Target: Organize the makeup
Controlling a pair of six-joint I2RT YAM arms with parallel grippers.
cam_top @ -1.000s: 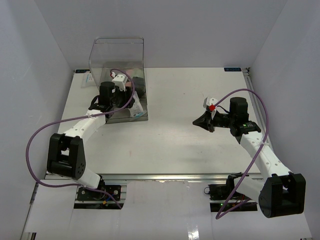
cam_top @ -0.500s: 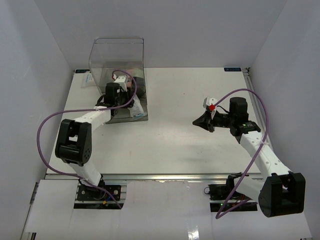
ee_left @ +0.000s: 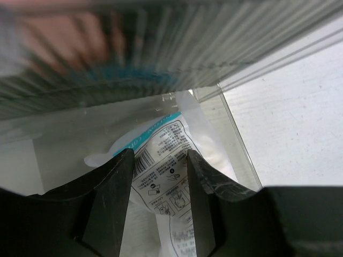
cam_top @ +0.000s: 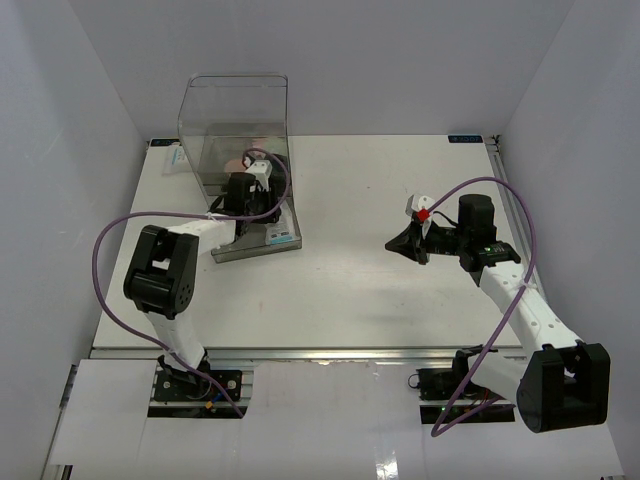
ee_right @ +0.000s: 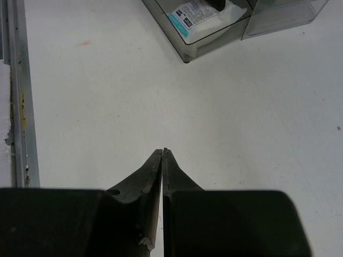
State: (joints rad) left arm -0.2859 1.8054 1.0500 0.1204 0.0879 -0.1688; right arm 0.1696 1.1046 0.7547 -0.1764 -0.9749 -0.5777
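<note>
- One clear box (cam_top: 235,110) stands at the far left of the white table (cam_top: 380,300), its tall see-through part raised behind a low tray.
- One white packet (ee_left: 166,176) with teal trim and small print lies flat in that tray, at its near right corner.
- A second packet (cam_top: 172,158) of the same colours lies on the table just beside the box's far left corner.
- Two pink shapes show inside the box. They are too blurred through the ribbed plastic to name.
- Two arms are in view, one on each side.
- The left gripper (ee_left: 159,155) is down inside the tray, its two fingers (ee_left: 107,198) apart. They straddle the first packet, which spreads out past both of them, and they do not clamp it.
- The right gripper (ee_right: 162,152) hangs over bare table well apart from the box, to the right of the middle. Its two fingers are pressed together with nothing between them.
</note>
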